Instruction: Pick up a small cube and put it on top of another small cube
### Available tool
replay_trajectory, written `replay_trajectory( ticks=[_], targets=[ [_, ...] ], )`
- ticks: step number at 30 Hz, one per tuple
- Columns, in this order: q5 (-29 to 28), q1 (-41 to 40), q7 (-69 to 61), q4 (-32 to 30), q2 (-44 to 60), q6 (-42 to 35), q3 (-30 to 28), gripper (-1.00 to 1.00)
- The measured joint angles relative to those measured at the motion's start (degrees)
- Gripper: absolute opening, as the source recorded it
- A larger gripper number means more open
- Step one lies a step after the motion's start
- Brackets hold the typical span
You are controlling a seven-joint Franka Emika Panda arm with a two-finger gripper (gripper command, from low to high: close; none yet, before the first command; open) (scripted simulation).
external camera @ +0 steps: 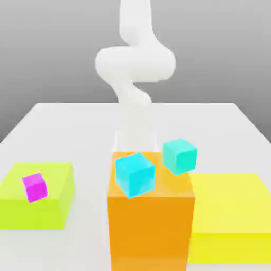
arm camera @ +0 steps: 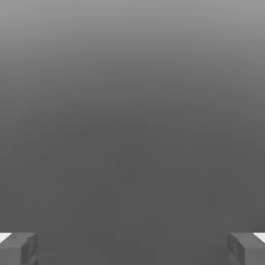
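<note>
A light blue small cube sits tilted on the tall orange block in the middle of the exterior view. A teal small cube, also tilted, is just beyond it, near the orange block's far corner on the exterior view's right. A magenta small cube rests tilted on the lime block at the exterior view's left. My white arm comes down behind the orange block. In the hand view my gripper is open, its fingertips far apart with only grey background between them.
A wide yellow block stands against the orange block on the exterior view's right. All three blocks stand on a white table that stretches back to the arm's base.
</note>
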Motion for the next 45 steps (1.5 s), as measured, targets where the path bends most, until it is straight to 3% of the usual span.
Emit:
replay_trajectory(
  ticks=[17,34,38,39,45],
  targets=[
    [-2.0,-8.8,6.0,10.1,35.7,4.8,-5.5,0.00],
    [7.6,-20.1,4.5,20.2,71.2,9.4,-8.2,0.00],
    [9.3,-22.0,3.7,22.4,79.5,13.9,-7.1,0.00],
    [9.5,-22.2,3.6,22.8,81.0,14.9,-6.8,-1.00],
    [9.9,-22.3,3.3,23.0,81.8,15.5,-6.7,-1.00]
  ],
)
